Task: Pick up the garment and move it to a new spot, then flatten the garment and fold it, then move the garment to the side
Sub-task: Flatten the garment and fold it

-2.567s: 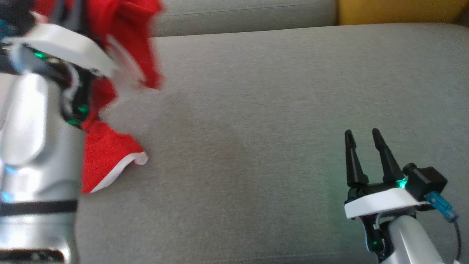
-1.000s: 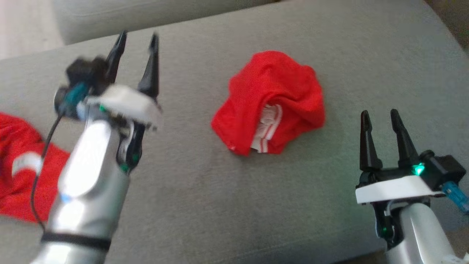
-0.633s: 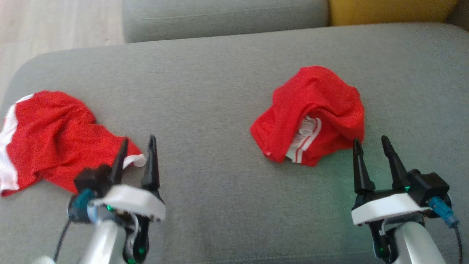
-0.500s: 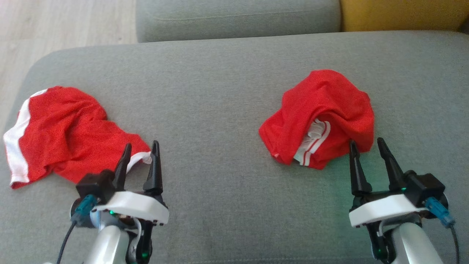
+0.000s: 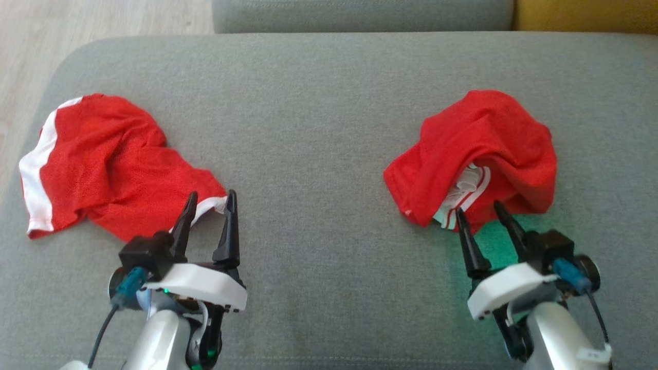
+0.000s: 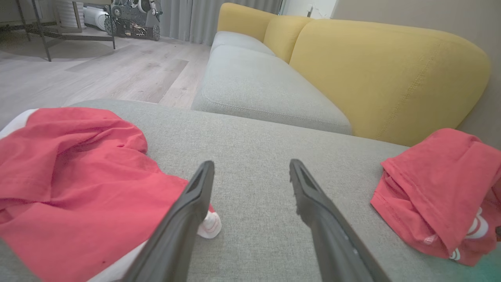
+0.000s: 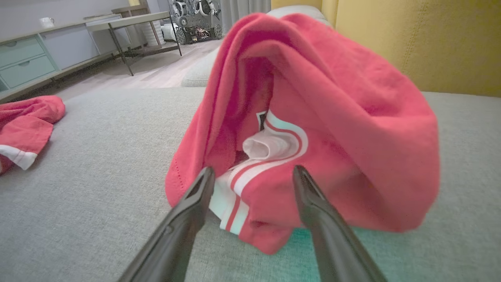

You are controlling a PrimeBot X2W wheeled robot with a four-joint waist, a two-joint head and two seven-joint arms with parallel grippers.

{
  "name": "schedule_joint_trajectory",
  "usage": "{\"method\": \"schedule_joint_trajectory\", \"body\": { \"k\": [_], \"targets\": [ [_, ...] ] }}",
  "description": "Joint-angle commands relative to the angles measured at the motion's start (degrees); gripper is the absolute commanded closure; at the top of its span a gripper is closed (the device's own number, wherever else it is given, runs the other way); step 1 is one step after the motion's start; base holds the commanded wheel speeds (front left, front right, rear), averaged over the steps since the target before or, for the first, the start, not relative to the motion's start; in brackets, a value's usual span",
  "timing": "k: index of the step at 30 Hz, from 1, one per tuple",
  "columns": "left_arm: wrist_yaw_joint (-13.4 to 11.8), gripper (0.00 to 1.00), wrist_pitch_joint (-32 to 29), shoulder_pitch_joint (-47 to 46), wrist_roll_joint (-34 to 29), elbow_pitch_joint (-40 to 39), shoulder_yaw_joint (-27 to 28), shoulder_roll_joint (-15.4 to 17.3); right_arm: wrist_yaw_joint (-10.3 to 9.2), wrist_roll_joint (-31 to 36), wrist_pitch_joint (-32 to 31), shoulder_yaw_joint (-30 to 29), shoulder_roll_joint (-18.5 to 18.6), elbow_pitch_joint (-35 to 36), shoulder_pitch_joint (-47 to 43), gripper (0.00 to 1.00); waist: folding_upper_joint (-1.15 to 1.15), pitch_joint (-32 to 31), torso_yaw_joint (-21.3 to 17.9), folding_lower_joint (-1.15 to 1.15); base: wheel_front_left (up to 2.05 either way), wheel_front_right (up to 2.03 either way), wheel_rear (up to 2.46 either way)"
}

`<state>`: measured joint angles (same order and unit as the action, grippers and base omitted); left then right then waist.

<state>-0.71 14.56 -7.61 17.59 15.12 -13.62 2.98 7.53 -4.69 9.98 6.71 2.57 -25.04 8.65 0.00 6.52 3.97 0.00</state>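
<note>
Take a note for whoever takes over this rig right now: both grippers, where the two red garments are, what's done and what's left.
Left gripper: open, empty, tips by the white-edged corner of the left red garment.
Right gripper: open, empty, tips at the striped hem of the right red garment, not closed on it.
Both garments lie crumpled on the grey cushion, one towards each end.
Done: the right garment was picked up and moved to its new spot; neither garment is flattened or folded.
Left: flatten the right garment, fold, set aside.
</note>
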Motion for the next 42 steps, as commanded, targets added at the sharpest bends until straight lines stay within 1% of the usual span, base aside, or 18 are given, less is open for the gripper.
{"method": "schedule_joint_trajectory", "body": {
  "k": [1, 9, 10, 11, 16, 20, 24, 27, 29, 30, 31, 32, 35, 37, 38, 40, 42],
  "targets": [
    [0.36, 0.00, 0.43, -3.27, -0.54, -1.45, 2.27, 0.04, -0.04, 1.14, -0.08, 1.00, 0.31, 0.20, 3.28, 0.00, 0.00, 0.66, 0.55, 0.00, 0.00, 0.00, 0.00],
    [0.57, 0.00, 0.43, -3.97, -0.50, -1.18, 2.20, -0.07, -0.04, 3.02, -0.19, -1.27, 0.31, -5.60, 6.20, 0.00, 0.00, 1.72, 1.39, 0.00, 0.00, 0.00, 0.00],
    [0.52, 0.00, 0.43, -4.02, -0.33, -1.19, 2.15, -0.08, -0.04, 3.02, -0.11, -1.38, 0.31, -6.27, 6.51, 0.65, 0.00, 1.80, 1.42, 0.00, 0.00, 0.00, 0.00],
    [0.44, 0.00, 0.43, -4.06, -0.17, -1.22, 2.11, -0.08, -0.04, 3.00, 0.09, -1.47, 0.31, -6.79, 6.84, 1.00, 0.00, 1.90, 1.42, 0.00, 0.00, 0.00, 0.00],
    [-0.07, 0.00, 0.43, -3.86, 0.23, -1.24, 2.35, -0.09, -0.04, 2.63, 1.80, -2.55, 0.31, -7.92, 8.33, 1.00, 0.00, 1.71, 0.61, 0.00, 0.00, 0.00, 0.00],
    [-0.30, 0.00, 0.43, -3.62, 0.65, -1.03, 2.47, -0.10, -0.04, 3.01, 2.88, -5.18, 0.31, -7.54, 8.64, 1.00, 0.00, 0.68, -0.59, 0.00, 0.00, 0.00, 0.00],
    [-0.52, 0.00, 0.43, -3.18, 1.02, -1.14, 2.54, -0.10, -0.04, 4.31, 3.41, -10.69, 0.31, -5.05, 8.81, 1.00, 0.00, -0.95, -1.99, 0.00, 0.00, 0.00, 0.00],
    [-0.66, 0.00, 0.43, -2.43, 1.24, -1.19, 2.42, -0.10, -0.04, 6.56, 2.67, -15.87, 0.31, -1.12, 9.70, 1.00, 0.00, -2.35, -3.05, 0.00, 0.00, 0.00, 0.00],
    [-0.74, 0.00, 0.43, -1.89, 1.37, -1.19, 2.26, -0.10, -0.04, 8.43, 1.13, -19.52, 0.59, 2.31, 10.90, 1.00, 0.00, -3.28, -3.57, 0.00, 0.00, 0.00, 0.00],
    [-0.79, 0.00, 0.43, -1.64, 1.47, -1.20, 2.15, -0.10, -0.04, 9.34, 0.14, -21.17, 1.18, 4.07, 11.70, 1.00, 0.00, -3.76, -3.76, 0.00, 0.00, 0.00, 0.00],
    [-0.92, 0.00, 0.43, -1.18, 1.79, -1.28, 1.85, -0.10, -0.04, 10.60, -2.20, -24.10, 2.65, 7.39, 13.57, 1.00, 0.00, -4.58, -3.96, 0.00, 0.00, 0.00, 0.00],
    [-0.99, 0.00, 0.43, -1.03, 1.98, -1.37, 1.66, -0.10, -0.04, 11.24, -3.46, -25.34, 3.64, 8.96, 14.64, 1.00, 0.00, -4.85, -3.95, 0.00, 0.00, 0.00, 0.00],
    [-1.21, 0.00, 0.43, -0.71, 2.49, -1.38, 0.86, -0.10, -0.04, 13.75, -7.03, -27.78, 7.39, 12.99, 18.19, 1.00, 0.00, -5.65, -3.56, 0.00, 0.00, 0.00, 0.00],
    [-1.35, 0.00, 0.43, -0.58, 2.89, -1.50, 0.40, -0.10, -0.04, 15.82, -9.23, -28.40, 9.54, 15.53, 20.67, 1.00, 0.00, -6.03, -3.11, 0.00, 0.00, 0.00, 0.00],
    [-1.45, 0.00, 0.43, -0.50, 3.12, -1.59, 0.26, -0.10, -0.04, 16.43, -10.21, -28.07, 10.52, 16.44, 21.94, 1.00, 0.00, -6.17, -2.81, 0.00, 0.00, 0.00, 0.00],
    [-1.62, 0.00, 0.44, -0.28, 3.48, -1.75, -0.03, -0.10, -0.04, 17.37, -11.88, -25.57, 12.39, 17.77, 24.02, 1.00, 0.00, -6.33, -2.09, 0.00, 0.00, 0.00, 0.00],
    [-1.72, 0.00, 0.44, -0.05, 3.78, -1.81, -0.37, -0.10, -0.04, 17.37, -13.65, -20.74, 13.61, 18.21, 25.14, 1.00, 0.00, -6.42, -1.31, 0.00, 0.00, 0.00, 0.00]
  ]
}}
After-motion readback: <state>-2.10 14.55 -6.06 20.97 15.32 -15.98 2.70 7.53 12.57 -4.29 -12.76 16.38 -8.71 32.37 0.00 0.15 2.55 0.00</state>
